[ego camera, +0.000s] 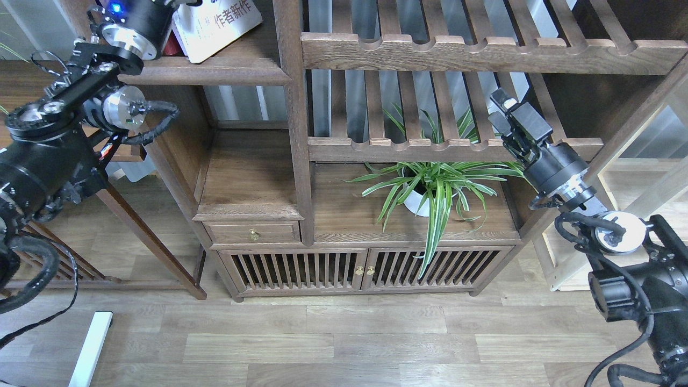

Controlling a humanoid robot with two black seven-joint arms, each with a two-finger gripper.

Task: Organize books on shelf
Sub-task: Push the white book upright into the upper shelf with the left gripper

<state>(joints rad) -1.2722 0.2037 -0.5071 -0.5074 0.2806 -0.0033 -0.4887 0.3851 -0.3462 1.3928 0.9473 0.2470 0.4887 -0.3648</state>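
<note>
White book [217, 27] lies tilted on shelf [215, 72], red book [171, 45] beside it; left end effector out of frame, right end effector [502, 110] empty, opening unclear.

I see the scene evenly lit by soft daylight, brightest behind the slatted wooden racks [408, 80] and at the pale right edge. Focus is sharp across the frame. The polished silver joint disc [124, 42] on my left arm shows glare, beside a glowing blue indicator light [114, 8]. Shadows under the dark brown wooden shelf plank [226, 70] are soft. Straight posts lean outward near the edges.
</note>
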